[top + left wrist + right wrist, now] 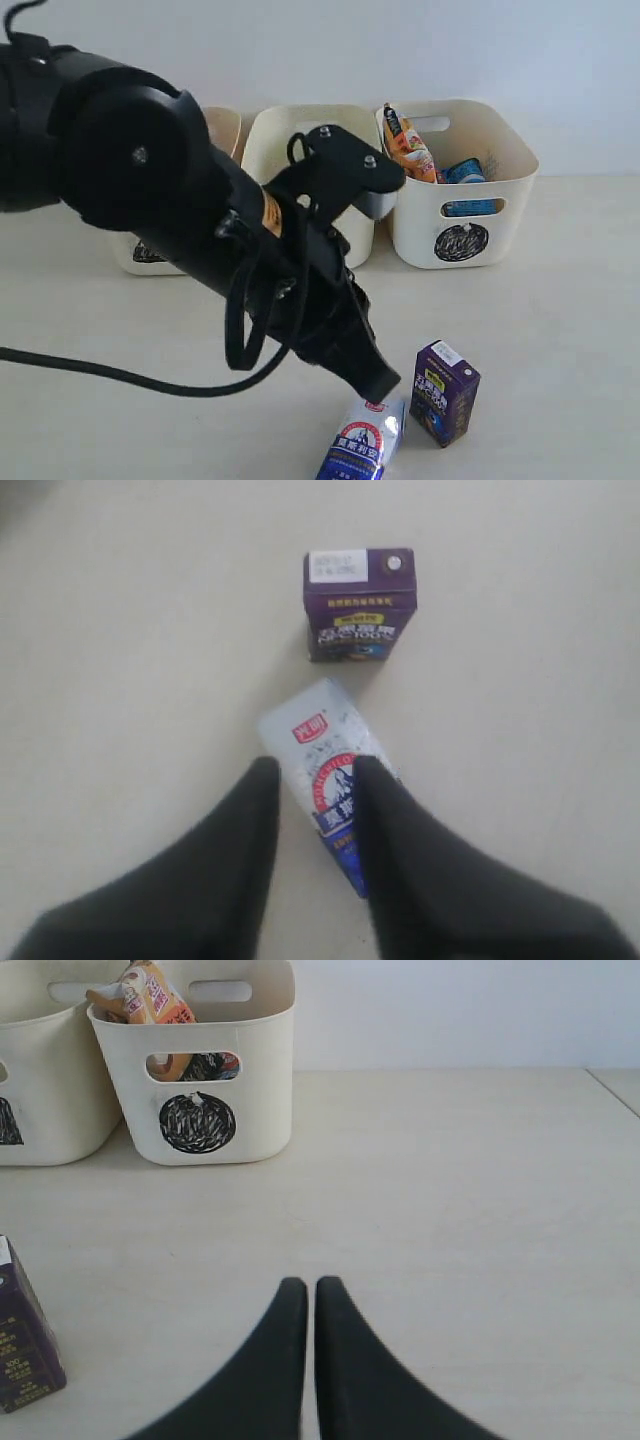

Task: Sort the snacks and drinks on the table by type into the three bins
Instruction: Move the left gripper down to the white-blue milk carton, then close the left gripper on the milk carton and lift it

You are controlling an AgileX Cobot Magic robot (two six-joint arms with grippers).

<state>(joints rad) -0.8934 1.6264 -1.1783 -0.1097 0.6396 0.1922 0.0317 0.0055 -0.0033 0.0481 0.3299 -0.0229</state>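
A white-and-blue drink carton (362, 440) (325, 755) lies flat on the table (560, 300) near the front edge. My left gripper (378, 383) (317, 772) hangs well above it, open. One finger (385, 820) overlaps the carton, and bare table shows between the carton and the other finger. A dark purple drink carton (444, 390) (358, 605) (22, 1350) stands upright just beside it. My right gripper (305, 1286) is shut and empty over bare table. It does not show in the exterior view. Snacks, an orange packet (410, 148) (150, 995) and a blue packet (466, 172), sit in the circle-marked bin (500, 215) (250, 1070).
Three cream bins stand in a row at the back by the wall. The middle bin (300, 130) (40, 1080) and the left bin (225, 125) are largely hidden behind my left arm. A black cable (90, 370) trails over the table at the left.
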